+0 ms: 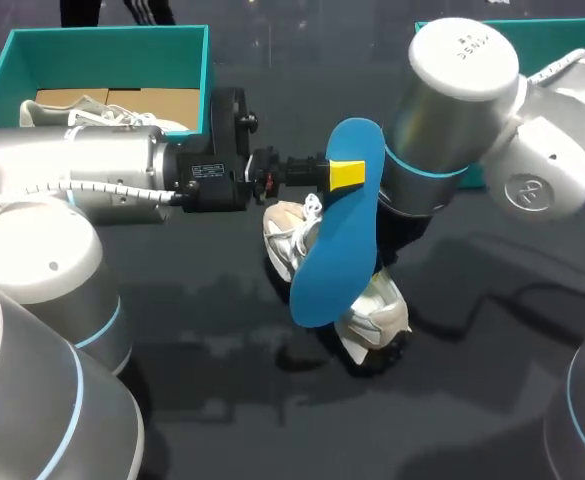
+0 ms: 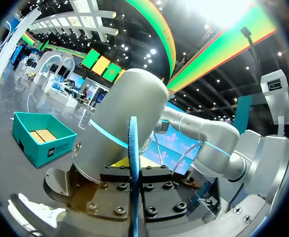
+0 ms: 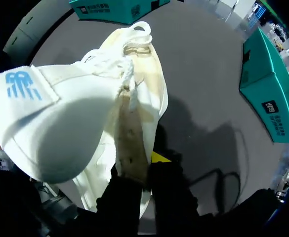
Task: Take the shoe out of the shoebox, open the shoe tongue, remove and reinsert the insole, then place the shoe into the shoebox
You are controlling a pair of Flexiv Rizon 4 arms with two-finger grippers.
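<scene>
The left hand [image 1: 345,175] pinches the blue insole [image 1: 337,230], holding it in the air above the white shoe [image 1: 372,315]. The shoe is at mid-bench [image 1: 472,400], apart from the shoebox [image 1: 207,70]. The right hand [image 3: 142,173] seems to pinch its side wall, fingertips mostly hidden.

L tool [image 1: 348,173] grips blue insole [image 1: 332,250] mid-air | white shoe [image 1: 377,320] behind it, under R arm [image 1: 462,110]
</scene>
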